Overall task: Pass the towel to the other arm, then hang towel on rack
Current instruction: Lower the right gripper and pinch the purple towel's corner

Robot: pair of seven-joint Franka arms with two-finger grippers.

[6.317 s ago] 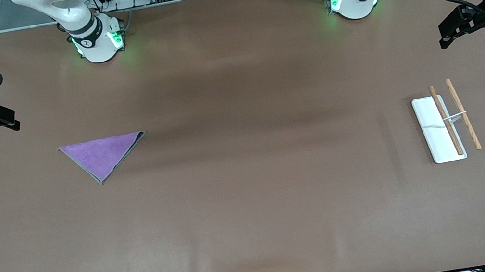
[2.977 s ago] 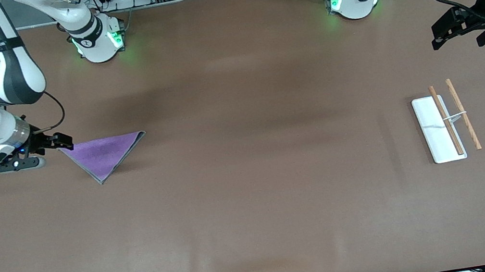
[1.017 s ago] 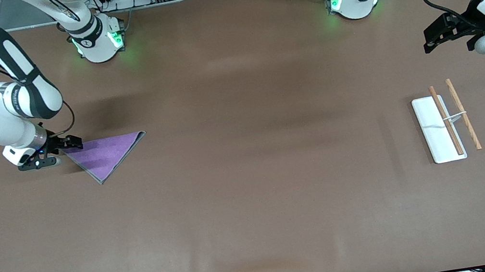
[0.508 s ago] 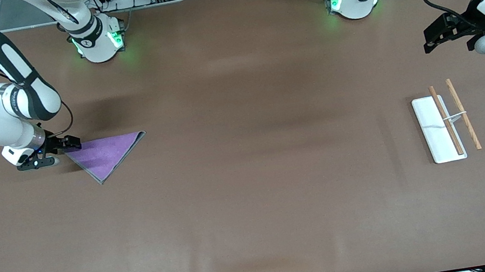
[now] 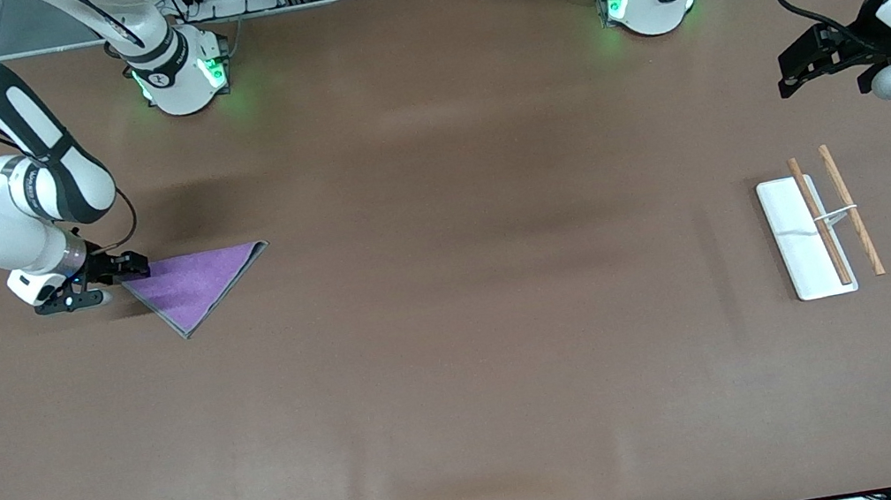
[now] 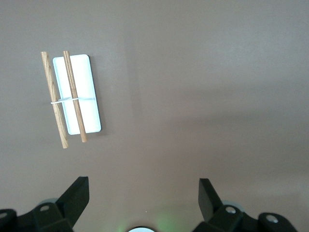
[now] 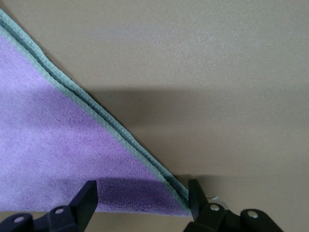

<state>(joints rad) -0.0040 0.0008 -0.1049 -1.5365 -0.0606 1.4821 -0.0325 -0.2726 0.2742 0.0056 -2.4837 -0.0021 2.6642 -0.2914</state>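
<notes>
Right gripper (image 5: 131,266) down at table level on the right arm's end, fingers (image 7: 87,200) apart and set either side of one pointed corner of the towel (image 5: 196,282), not yet pressed together on it. Purple cloth with grey edging lying flat on the brown table (image 5: 465,372), spreading away from those fingertips toward the middle of the table, its lowest point nearer the front camera than the gripper. Seen in the right wrist view, towel corner (image 7: 72,159) lodged between the two black fingers, doubled grey hem running straight into the gap, bare table alongside.

Left gripper (image 5: 791,72) waiting in the air above the left arm's end, fingers (image 6: 77,195) spread wide and holding nothing. Rack (image 5: 817,227) on the table nearby, closer to the front camera than the spot beneath that gripper, well apart from the towel. Seen in the left wrist view, rack (image 6: 72,99) shown from above: white base flat on the table, two light wooden rods parallel over it, joined by a thin white crosspiece, nothing draped on them.
</notes>
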